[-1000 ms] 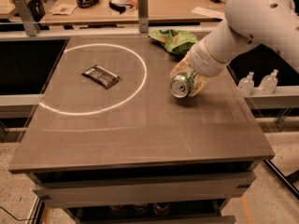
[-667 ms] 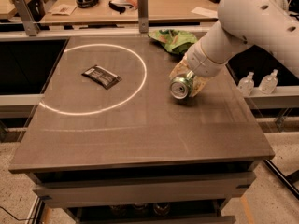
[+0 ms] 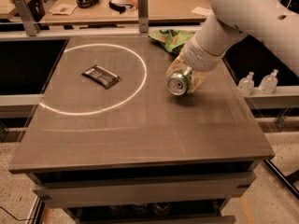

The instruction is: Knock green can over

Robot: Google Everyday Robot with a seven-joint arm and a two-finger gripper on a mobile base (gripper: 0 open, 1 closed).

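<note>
The green can (image 3: pixel 179 83) lies on its side on the right half of the table, with its silver top and pull tab facing me. My gripper (image 3: pixel 185 74) is right over and around the can's body, coming down from the white arm (image 3: pixel 219 31) at the upper right. The can's light-green side is mostly hidden behind the gripper.
A wrinkly green snack bag (image 3: pixel 170 38) lies at the table's back edge just behind the gripper. A dark flat packet (image 3: pixel 101 76) lies inside the white circle (image 3: pixel 140 80) on the left. Two small clear bottles (image 3: pixel 258 82) stand off the table's right edge (image 3: pixel 250 120).
The arm has shifted slightly to the left. The can stays lying on its side at nearly the same spot, with the gripper still at it.
</note>
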